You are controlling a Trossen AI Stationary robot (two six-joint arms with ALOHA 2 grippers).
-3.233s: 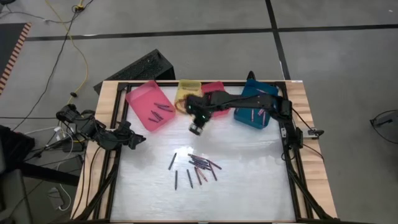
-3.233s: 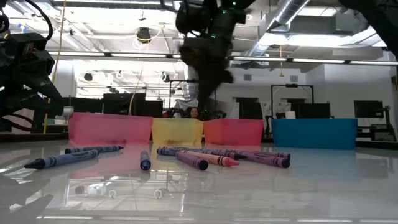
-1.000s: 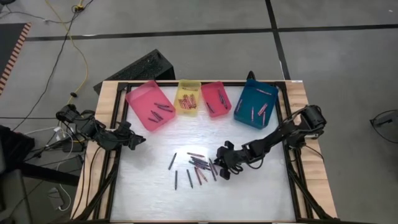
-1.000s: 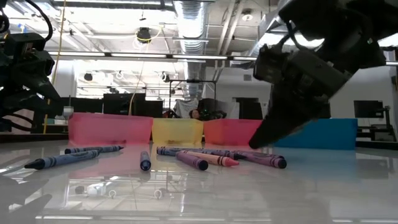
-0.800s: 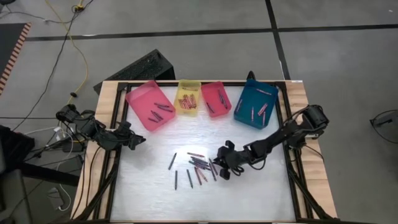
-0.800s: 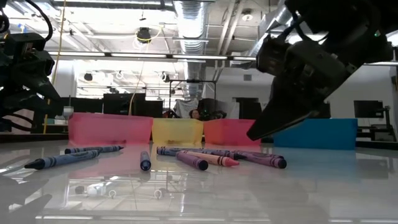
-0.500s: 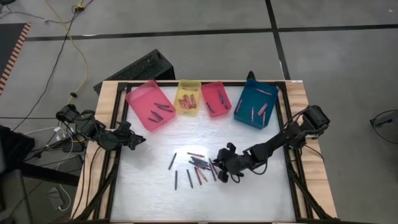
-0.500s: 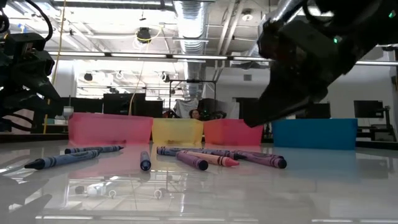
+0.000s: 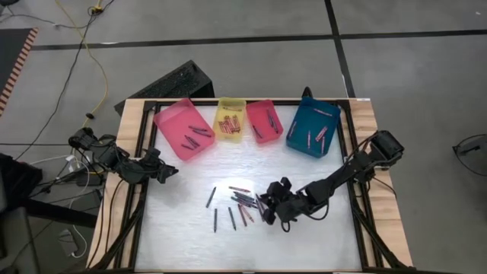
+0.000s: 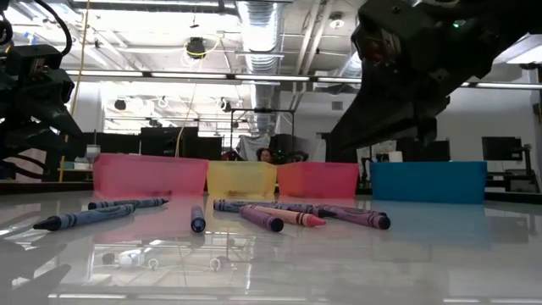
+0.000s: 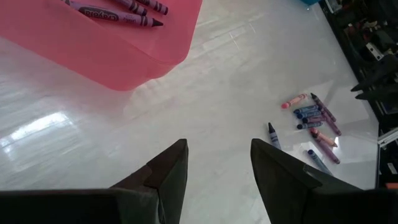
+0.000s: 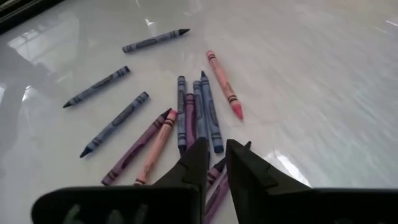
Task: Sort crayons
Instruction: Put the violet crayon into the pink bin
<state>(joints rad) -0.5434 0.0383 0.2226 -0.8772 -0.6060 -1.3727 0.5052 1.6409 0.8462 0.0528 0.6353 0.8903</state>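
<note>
High view: loose wax crayons (image 9: 237, 202) in blue, purple and pink lie scattered at mid-bench on the glossy white bench (image 9: 190, 236). Right gripper (image 9: 266, 210) sits low at the right edge of this cluster, arm stretched in from the bench's right side. Left gripper (image 9: 169, 172) waits at the left edge of the bench, well apart from the crayons.

Four plastic trays line the far edge: large pink tray (image 9: 173, 114), small yellow tray (image 9: 230, 103), small red tray (image 9: 260, 106), blue tray (image 9: 301, 143). Each holds a few crayons.

Right wrist view: jaws nearly closed, only a thin gap between the fingers (image 12: 196, 163), nothing gripped. They hang just above the near ends of the bunched crayons; a purple crayon (image 12: 216, 188) lies directly beneath. A pink crayon (image 12: 224, 84) lies just beside the bunch, three blue ones apart from it.

Left wrist view: jaws partly open, empty, above bare bench beside the pink tray.

Low view: right gripper above the crayons, not touching them.
</note>
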